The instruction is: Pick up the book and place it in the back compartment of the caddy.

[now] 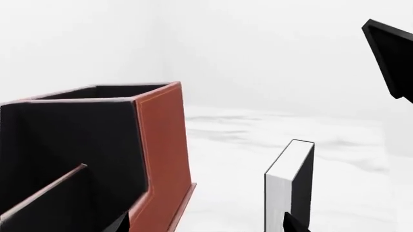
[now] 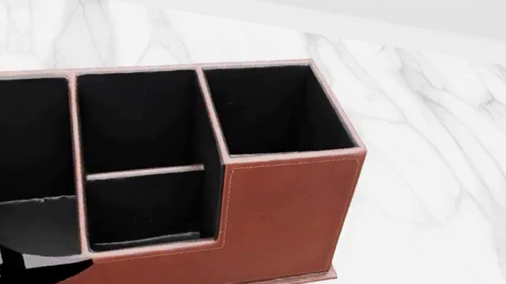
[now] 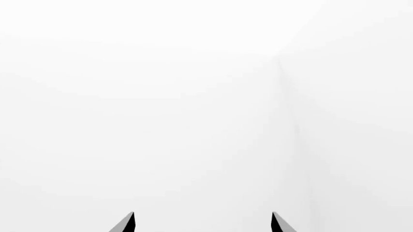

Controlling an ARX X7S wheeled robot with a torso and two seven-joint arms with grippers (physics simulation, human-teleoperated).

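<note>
The white book [image 1: 289, 186] stands upright on the marble bench [image 2: 456, 144] just beside the reddish-brown caddy [image 2: 284, 208], outside its back compartment [image 2: 141, 113], with the left gripper [image 1: 206, 223] and right gripper [image 3: 203, 223] both showing jaws apart, holding nothing.

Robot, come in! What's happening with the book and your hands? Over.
Both grippers open, empty. Book upright on table beside caddy, not yet picked up. Nothing blocking.
</note>
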